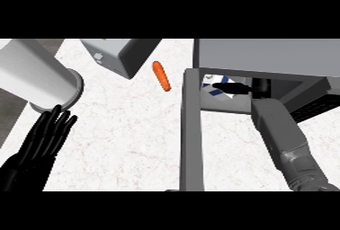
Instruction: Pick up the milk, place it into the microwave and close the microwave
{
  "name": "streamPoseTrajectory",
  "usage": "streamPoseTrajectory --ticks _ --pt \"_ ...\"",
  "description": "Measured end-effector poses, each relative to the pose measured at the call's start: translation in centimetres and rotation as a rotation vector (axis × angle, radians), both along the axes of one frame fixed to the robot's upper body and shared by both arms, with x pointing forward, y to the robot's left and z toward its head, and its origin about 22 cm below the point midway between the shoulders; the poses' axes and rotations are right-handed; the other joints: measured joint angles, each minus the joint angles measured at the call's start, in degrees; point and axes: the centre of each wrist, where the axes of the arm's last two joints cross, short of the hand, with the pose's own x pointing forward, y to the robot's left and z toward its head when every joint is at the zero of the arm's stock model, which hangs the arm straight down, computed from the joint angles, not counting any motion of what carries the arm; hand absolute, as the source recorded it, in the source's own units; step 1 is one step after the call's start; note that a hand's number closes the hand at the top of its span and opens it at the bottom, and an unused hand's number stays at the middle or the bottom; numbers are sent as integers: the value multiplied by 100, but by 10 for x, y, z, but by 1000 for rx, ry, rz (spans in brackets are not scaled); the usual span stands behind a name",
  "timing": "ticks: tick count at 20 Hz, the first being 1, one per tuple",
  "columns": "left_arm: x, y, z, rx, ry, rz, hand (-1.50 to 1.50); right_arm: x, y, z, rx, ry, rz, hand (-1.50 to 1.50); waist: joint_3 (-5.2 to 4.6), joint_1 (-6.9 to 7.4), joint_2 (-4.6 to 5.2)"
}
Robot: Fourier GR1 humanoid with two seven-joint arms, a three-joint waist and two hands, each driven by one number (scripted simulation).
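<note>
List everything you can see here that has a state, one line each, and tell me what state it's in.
microwave: open, door swung out toward the robot.
milk: inside the microwave, partly hidden by the right hand.
right hand: reaching into the microwave, at the milk; finger state unclear.
left hand: open, fingers straight, holding nothing, at lower left.
carrot: lying flat on the counter, untouched.
white cylinder: standing upright, upper left.

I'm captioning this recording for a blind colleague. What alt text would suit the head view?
The robot's right hand reaches into the open grey microwave, at a white-and-blue milk carton inside, with the grey microwave door swung open toward the viewer. The black left hand rests open at lower left on the white marble counter, near a white cylinder, an orange carrot and a grey box.
</note>
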Motion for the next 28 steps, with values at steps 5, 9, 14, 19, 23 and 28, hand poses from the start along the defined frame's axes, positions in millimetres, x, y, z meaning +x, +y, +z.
streamPoseTrajectory --ticks 5,9,14,19,23,28 --pt "7 -8 -11 5 28 -35 -150 -5 7 -15 83 28 77 -150 -2 -156 -40" --pt "14 -9 -17 28 41 -94 -150 -14 6 -31 140 33 124 -150 -6 -263 -76" --pt "22 -17 -25 80 65 -197 150 -30 4 -52 178 31 157 -150 -12 -400 -133" --pt "29 -34 -27 140 63 -262 150 -55 4 -77 192 22 180 -150 -17 -507 -181" --pt "44 -53 -37 161 96 -279 150 -74 0 -88 202 17 214 -150 -23 -626 -219" --pt "52 -69 -51 254 113 -326 150 -97 -10 -89 196 20 224 -150 -30 -707 -244"
